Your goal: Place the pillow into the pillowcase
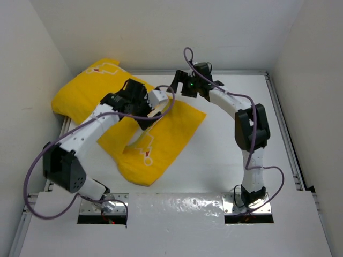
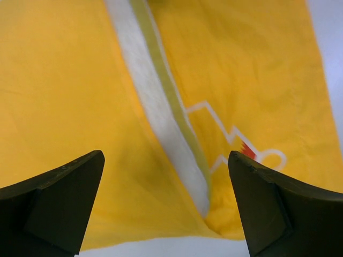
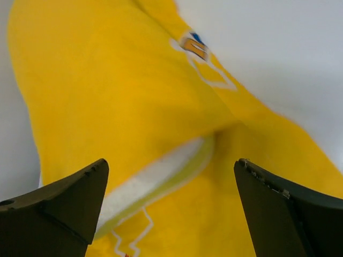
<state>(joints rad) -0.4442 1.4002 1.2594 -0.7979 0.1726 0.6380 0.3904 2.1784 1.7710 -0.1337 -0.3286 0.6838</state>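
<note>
Your left hand (image 2: 166,160) and right hand (image 3: 170,166) hover over the pillowcase (image 1: 171,134), jaws parted wide, arms angled inward.

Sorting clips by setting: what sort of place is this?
Probably a robot lab test booth: plain white walls boxing in a white table, two white robot arms bolted at its edge.

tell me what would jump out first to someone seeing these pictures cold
The bright yellow pillowcase grabs the eye first, sprawled from the back left corner toward the middle of the white table. Both arms bend over it, with the left gripper and the right gripper open above the fabric. Between the yellow folds, a strip of the cream-white pillow with its yellowish trim peeks out.
</note>
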